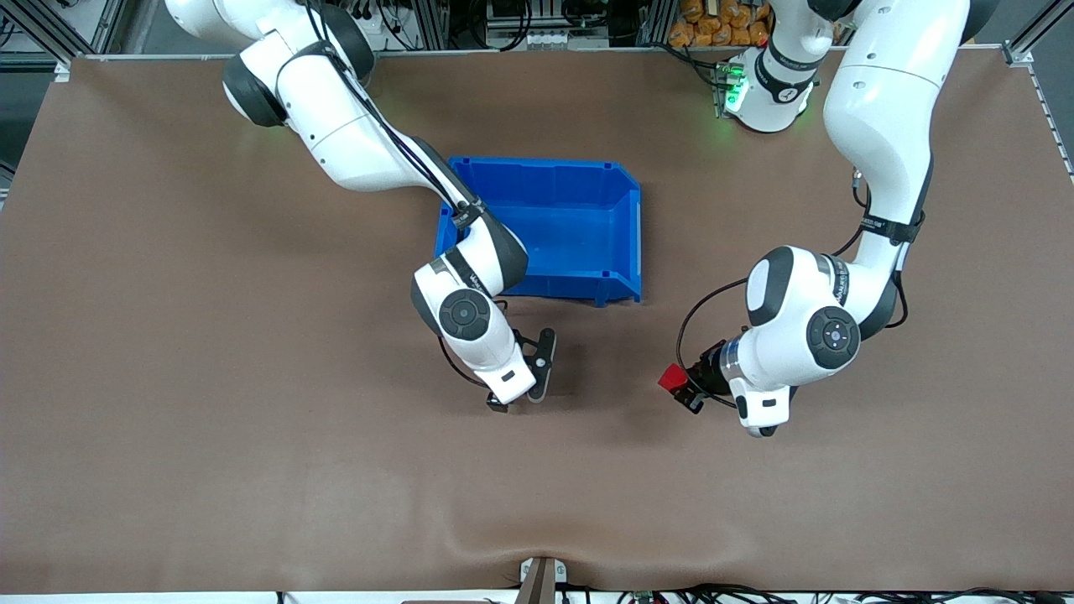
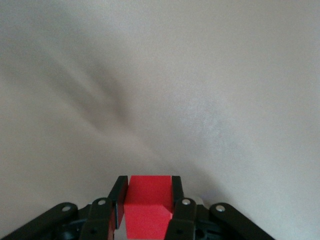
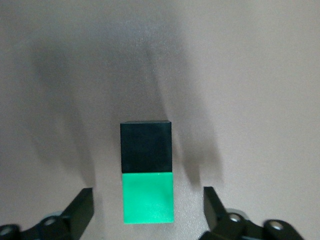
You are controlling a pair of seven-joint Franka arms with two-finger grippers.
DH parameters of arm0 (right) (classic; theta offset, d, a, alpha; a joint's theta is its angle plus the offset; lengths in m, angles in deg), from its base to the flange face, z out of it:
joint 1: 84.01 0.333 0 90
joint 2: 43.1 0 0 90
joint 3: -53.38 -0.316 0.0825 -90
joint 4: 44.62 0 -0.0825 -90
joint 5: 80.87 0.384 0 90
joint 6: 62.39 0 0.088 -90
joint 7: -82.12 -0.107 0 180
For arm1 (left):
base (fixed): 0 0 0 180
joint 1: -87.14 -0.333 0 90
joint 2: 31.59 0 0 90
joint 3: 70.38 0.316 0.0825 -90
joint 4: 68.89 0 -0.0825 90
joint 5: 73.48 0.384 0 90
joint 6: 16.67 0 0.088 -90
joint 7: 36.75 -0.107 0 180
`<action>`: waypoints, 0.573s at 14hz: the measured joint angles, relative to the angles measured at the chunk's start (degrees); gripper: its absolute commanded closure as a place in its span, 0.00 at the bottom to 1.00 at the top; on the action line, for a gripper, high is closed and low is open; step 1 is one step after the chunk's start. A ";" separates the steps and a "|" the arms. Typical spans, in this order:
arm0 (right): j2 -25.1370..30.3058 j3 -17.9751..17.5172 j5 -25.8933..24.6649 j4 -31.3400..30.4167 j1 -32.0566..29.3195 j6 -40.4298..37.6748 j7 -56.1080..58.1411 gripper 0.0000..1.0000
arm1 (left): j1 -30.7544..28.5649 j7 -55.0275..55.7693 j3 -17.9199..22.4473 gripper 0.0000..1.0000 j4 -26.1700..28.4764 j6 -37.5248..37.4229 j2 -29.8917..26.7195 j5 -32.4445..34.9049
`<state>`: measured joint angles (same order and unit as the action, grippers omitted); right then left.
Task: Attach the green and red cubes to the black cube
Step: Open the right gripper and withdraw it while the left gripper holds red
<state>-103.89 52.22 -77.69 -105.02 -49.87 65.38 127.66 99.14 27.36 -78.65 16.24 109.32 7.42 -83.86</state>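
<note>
The green cube (image 3: 148, 197) and the black cube (image 3: 146, 146) lie joined face to face on the brown table, seen in the right wrist view. My right gripper (image 3: 148, 200) hangs open over them, one finger on each side of the green cube, touching neither. In the front view my right gripper (image 1: 520, 387) sits just nearer the camera than the blue bin and hides both cubes. My left gripper (image 1: 684, 390) is shut on the red cube (image 1: 671, 377), held high over the table toward the left arm's end. The red cube (image 2: 147, 200) sits between the left gripper's fingers (image 2: 118, 192).
An open blue bin (image 1: 628, 220) stands in the middle of the table, farther from the camera than both grippers, with the right arm reaching over its corner. The brown table cover (image 1: 252, 436) has a ripple near the front edge.
</note>
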 measured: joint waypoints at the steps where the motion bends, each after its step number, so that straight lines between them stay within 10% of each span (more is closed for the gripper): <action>1: 0.00 0.03 -0.08 0.04 0.03 0.05 0.00 0.00 | 0.00 0.00 -0.01 1.00 0.00 0.00 0.00 0.00; 8: 2.98 0.64 -0.12 2.44 -0.05 -6.67 -5.45 0.00 | 0.02 -0.82 -0.05 1.00 0.00 0.00 0.00 0.01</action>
<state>-100.91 52.86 -77.81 -102.58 -49.92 58.71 122.21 99.16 26.54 -78.70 16.24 109.32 7.42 -83.86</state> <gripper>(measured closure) 0.000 0.604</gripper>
